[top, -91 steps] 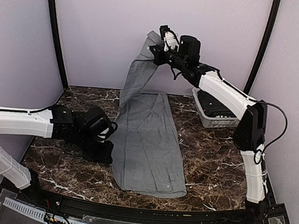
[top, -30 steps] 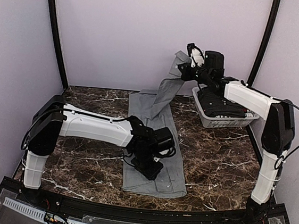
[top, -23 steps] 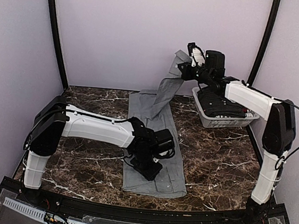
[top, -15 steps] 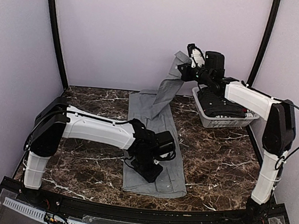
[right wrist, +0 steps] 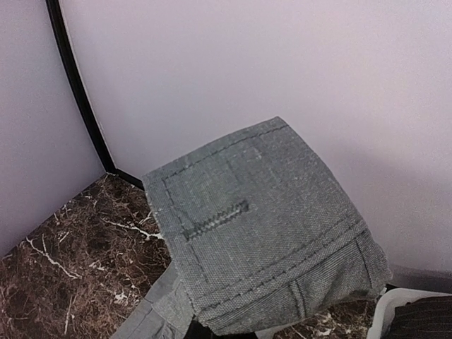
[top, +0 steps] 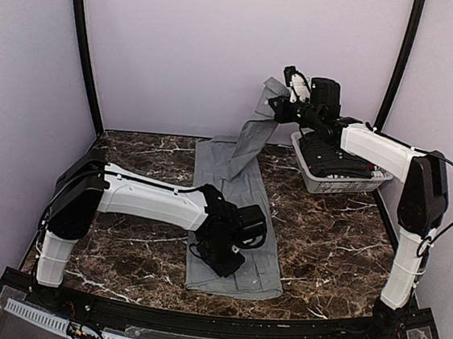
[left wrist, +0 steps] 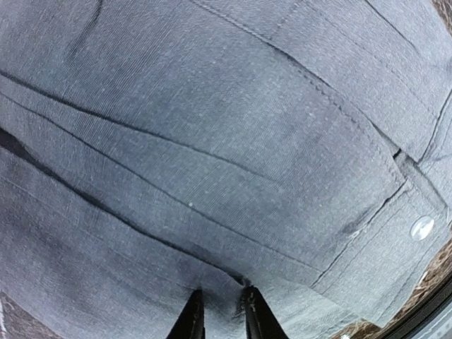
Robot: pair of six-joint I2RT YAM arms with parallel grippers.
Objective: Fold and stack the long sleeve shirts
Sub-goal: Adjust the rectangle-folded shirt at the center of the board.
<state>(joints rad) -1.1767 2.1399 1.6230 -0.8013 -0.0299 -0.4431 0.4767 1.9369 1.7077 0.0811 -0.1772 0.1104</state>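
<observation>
1. Shows a mid-grey long sleeve shirt (top: 226, 173) laid as a long narrow strip on the dark marble table (top: 333, 237), left of a white basket (top: 306, 168) holding dark cloth.
2. Runs lengthwise from the table's near edge back toward the rear wall, with its far end about level with the basket. No collar visible, so cannot tell which end is the neck.
3. Shows the right pincer (top: 281, 101) clenched on a sleeve cuff (right wrist: 261, 233), raised high above the basket's left rear corner, with the sleeve draping down to the shirt's far end.
4. Shows the left pincer (left wrist: 220, 319) pressed onto the shirt's near end, forward and well left of the basket, near a cuff button (left wrist: 421, 227). Fingertips narrowly apart on the cloth; cannot tell whether pinching or merely pinning.
5. Reads as the sleeve-folding step, with the body held down and the sleeve lifted for laying across.
6. Probably calls next for carrying the cuff away from the basket, lowering it along the shirt's length, and letting go only once flat, without dragging the pinned end.
</observation>
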